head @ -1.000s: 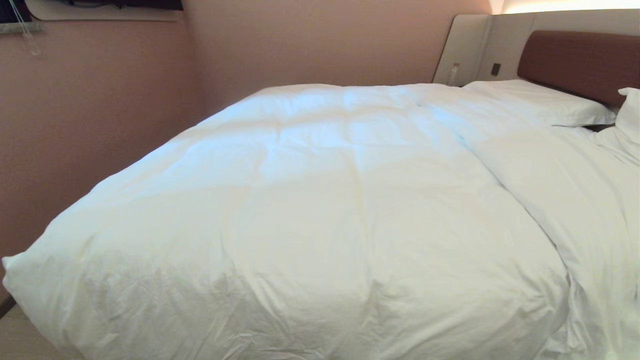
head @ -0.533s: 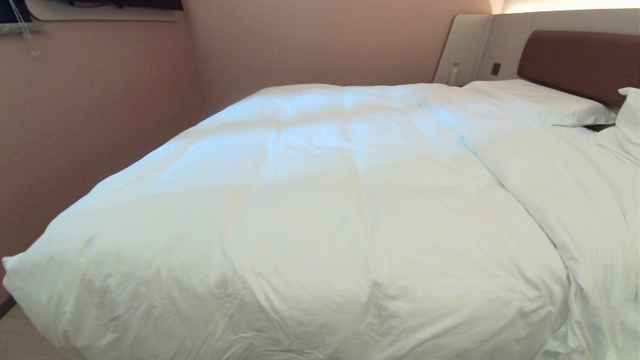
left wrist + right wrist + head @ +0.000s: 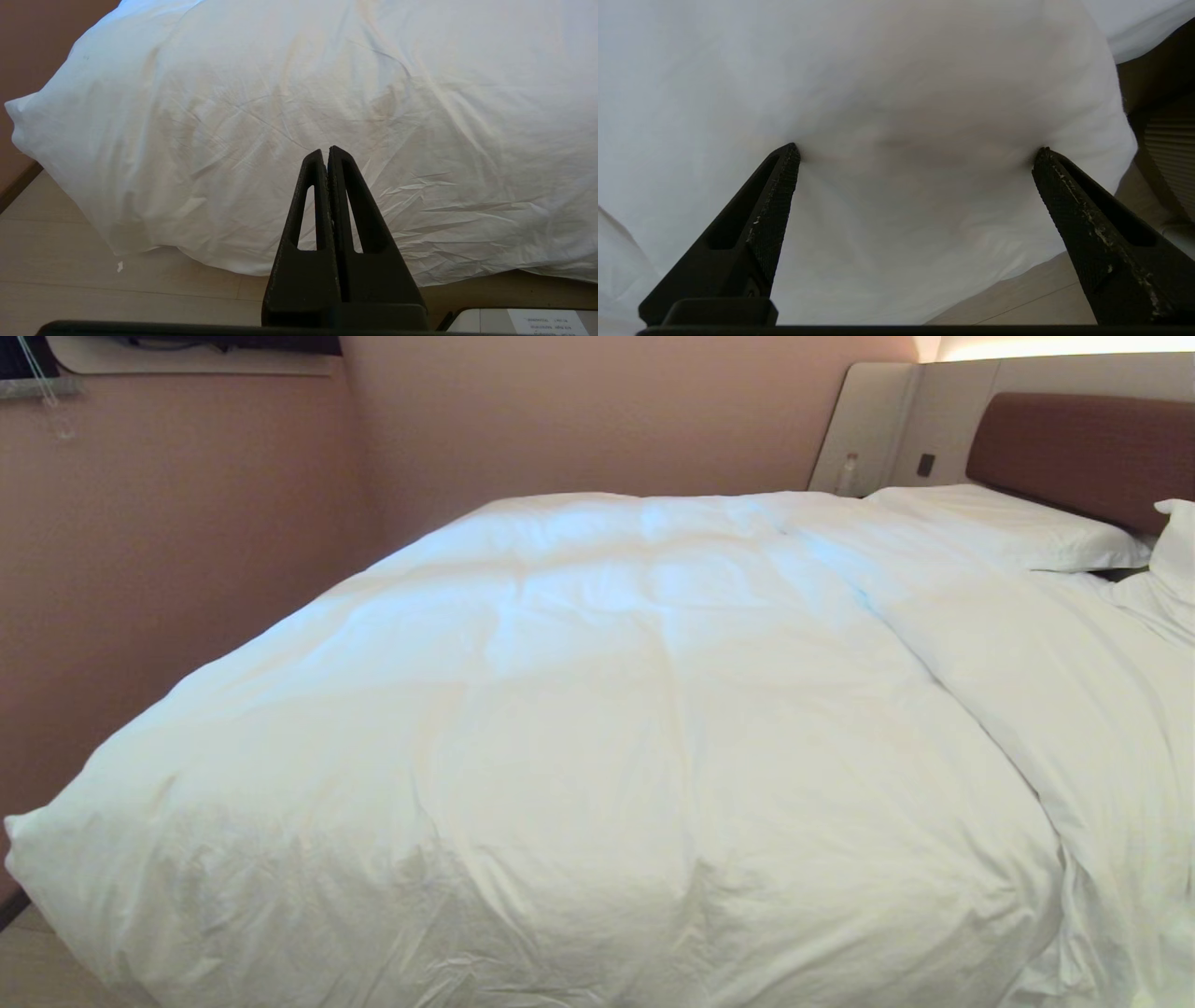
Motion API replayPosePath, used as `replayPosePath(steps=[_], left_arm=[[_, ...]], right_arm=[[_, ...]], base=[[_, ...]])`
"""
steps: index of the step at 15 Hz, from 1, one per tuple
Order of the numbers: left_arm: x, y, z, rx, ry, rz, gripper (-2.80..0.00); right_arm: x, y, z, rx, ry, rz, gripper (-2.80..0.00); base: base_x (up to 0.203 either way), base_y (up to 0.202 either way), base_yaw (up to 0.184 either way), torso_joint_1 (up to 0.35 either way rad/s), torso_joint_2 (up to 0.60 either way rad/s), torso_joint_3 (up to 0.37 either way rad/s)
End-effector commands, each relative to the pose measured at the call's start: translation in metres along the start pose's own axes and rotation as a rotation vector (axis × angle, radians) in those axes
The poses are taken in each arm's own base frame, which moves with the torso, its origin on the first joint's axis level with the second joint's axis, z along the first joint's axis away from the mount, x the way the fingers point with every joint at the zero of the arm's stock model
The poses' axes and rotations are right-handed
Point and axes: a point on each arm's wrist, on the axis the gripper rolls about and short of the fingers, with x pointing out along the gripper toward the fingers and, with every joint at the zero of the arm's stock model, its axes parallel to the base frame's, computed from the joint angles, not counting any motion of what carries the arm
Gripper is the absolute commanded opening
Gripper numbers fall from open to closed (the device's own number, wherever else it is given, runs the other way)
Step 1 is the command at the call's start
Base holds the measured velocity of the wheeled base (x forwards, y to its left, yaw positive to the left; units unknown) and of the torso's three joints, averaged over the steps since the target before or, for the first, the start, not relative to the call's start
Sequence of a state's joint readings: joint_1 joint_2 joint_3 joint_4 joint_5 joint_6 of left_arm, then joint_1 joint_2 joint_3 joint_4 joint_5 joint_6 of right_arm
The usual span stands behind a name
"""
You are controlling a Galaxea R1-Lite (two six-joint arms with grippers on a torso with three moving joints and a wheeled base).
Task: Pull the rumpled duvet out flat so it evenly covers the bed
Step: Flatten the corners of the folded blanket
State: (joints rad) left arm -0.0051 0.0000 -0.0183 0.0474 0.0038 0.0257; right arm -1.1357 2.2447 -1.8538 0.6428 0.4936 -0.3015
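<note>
Duvet (image 3: 896,116) against wide-spread right gripper (image 3: 915,151) jaws

Three cameras looking at one bed from its long side

The head camera is looking forward and down across the whole duvet (image 3: 597,728) toward the far wall; the left wrist camera is sitting low over the floor (image 3: 93,289), facing past its closed left claw (image 3: 326,150) at the duvet's hanging near side edge; the right wrist camera is pressing very near that same edge between its wide-spread right claw (image 3: 915,151) tips
</note>
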Motion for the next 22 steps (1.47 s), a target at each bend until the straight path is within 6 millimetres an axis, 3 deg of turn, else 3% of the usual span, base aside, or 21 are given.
replayPosePath(steps=[1,4,10,21,22], left_arm=[[0.000,0.000,0.000,0.000,0.000,0.001,-2.80],[0.000,0.000,0.000,0.000,0.000,0.001,-2.80],[0.000,0.000,0.000,0.000,0.000,0.001,-2.80],[0.000,0.000,0.000,0.000,0.000,0.000,-2.80],[0.000,0.000,0.000,0.000,0.000,0.001,-2.80]], right_arm=[[0.008,-0.004,-0.001,0.005,0.011,0.007,0.00],[0.029,-0.014,-0.004,0.029,0.035,0.016,0.00],[0.094,-0.028,-0.023,0.049,0.108,0.044,0.00],[0.094,-0.025,-0.022,0.047,0.108,0.045,0.00],[0.094,-0.025,-0.022,0.048,0.107,0.045,-2.80]], base=[[0.000,0.000,0.000,0.000,0.00,0.000],[0.000,0.000,0.000,0.000,0.00,0.000],[0.000,0.000,0.000,0.000,0.00,0.000],[0.000,0.000,0.000,0.000,0.00,0.000],[0.000,0.000,0.000,0.000,0.00,0.000]])
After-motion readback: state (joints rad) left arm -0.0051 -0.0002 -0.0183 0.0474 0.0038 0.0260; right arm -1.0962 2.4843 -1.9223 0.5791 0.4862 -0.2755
